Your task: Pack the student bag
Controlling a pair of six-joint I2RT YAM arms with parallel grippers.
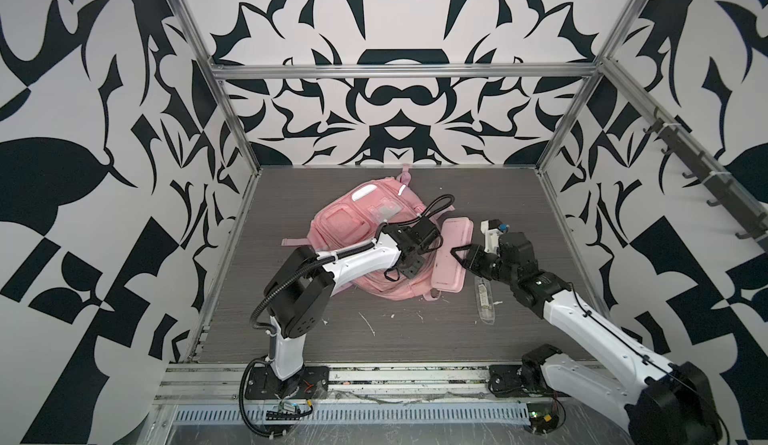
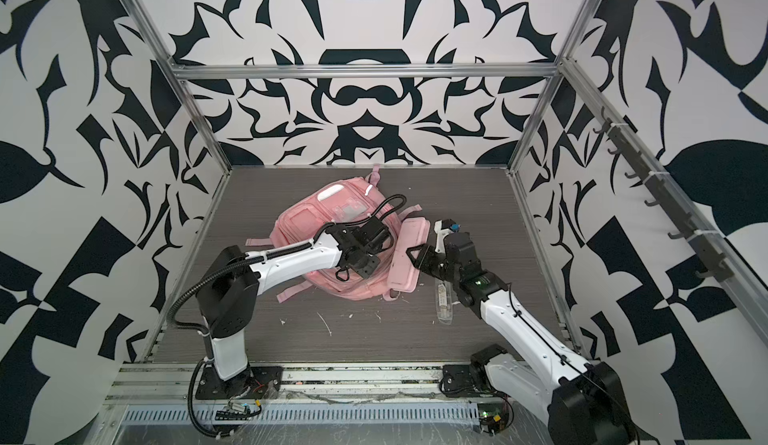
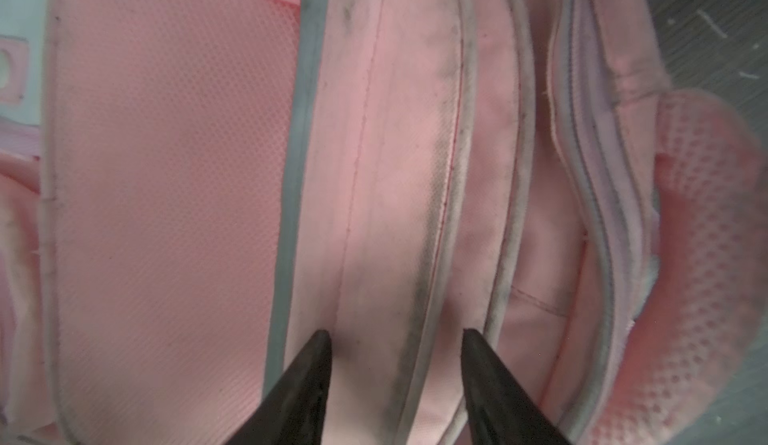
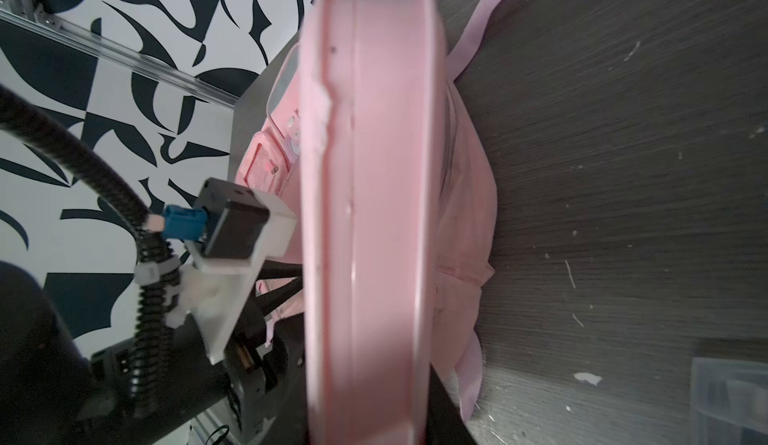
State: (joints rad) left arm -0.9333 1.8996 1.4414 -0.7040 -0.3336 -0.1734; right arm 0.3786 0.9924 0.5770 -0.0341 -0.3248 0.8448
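The backpack fills the middle of the table, and the left arm reaches low across its near side. Close against its right side the pencil case is held up, blocking the gap toward the right arm. A clear packet lies beside that arm. The near strip, the left side and the far right corner are open.

Both top views look steeply down from high at the front, side by side, sharing the whole table and student bag. Left wrist view: very close on bag fabric. Right wrist view: tight on the pencil case edge-on, table behind.
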